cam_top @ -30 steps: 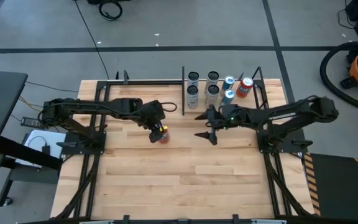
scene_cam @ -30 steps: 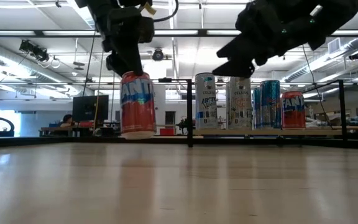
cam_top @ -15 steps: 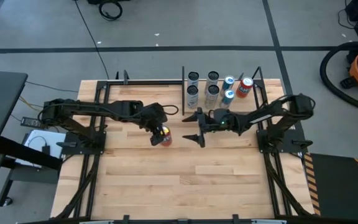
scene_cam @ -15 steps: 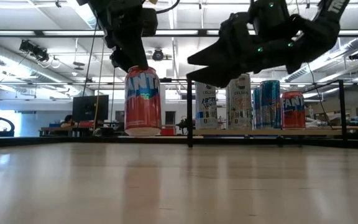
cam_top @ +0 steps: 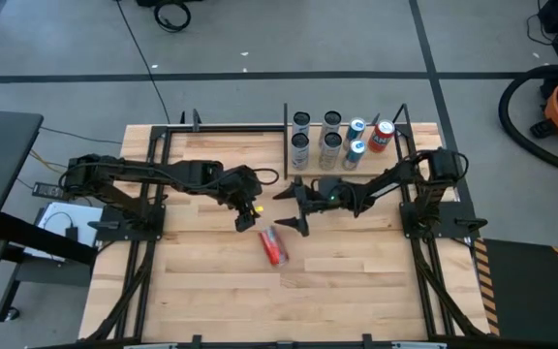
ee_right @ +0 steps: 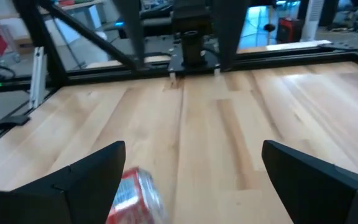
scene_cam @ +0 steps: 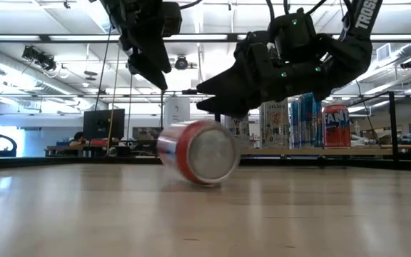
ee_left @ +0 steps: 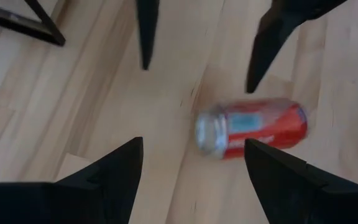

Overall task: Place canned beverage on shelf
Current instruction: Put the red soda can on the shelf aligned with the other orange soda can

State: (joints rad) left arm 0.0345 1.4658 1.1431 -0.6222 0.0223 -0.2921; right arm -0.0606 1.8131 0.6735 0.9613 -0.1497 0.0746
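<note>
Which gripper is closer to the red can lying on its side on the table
Right, narrowly. The right gripper hangs just beyond the red can, shelf-side; the left gripper hangs a little farther off on its other side. Neither touches it.

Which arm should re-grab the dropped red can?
Probably the right. The red can lies on its side on the tabletop, free of both. The right gripper hangs open just beside it; the left gripper, empty, sits slightly farther.

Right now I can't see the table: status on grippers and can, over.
Left gripper empty, jaws apart. Right gripper wide open, empty. Red soda can lying on its side on tabletop, off the shelf.
</note>
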